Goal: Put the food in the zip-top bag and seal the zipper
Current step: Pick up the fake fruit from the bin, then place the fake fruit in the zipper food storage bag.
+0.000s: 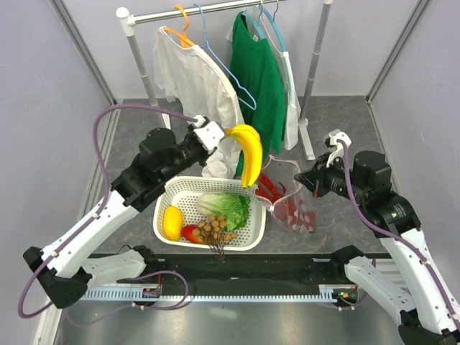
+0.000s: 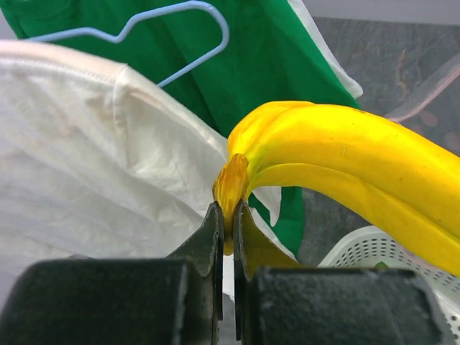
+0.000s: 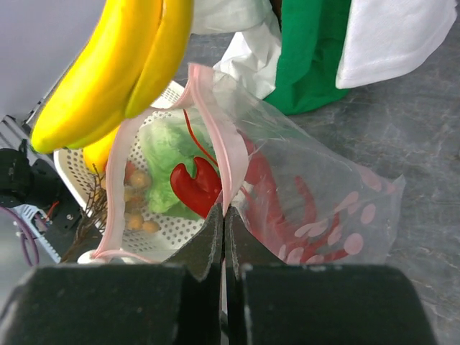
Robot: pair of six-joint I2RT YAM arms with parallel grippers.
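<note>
My left jaws were shut tight on the stem of the banana [image 1: 250,154]. It hung curved and glossy yellow, tip down, above the 1 o'clock rim of the white basket [image 1: 208,180]. I judged that this left it ready to go into the zip-top bag [image 1: 296,208], which lay at the basket's 3 o'clock on the grey surface [image 1: 345,129]. My right jaws were pinched closed on the pink zipper [image 3: 215,129], lifting one lip so the mouth gaped toward the banana. The bag was clear and crumpled, with the red lobster [image 3: 269,190] already inside. The lemon [image 1: 172,221], mango [image 1: 189,233], lettuce [image 1: 226,207] and longan bunch [image 1: 215,230] sat in the basket, not yet bagged.
</note>
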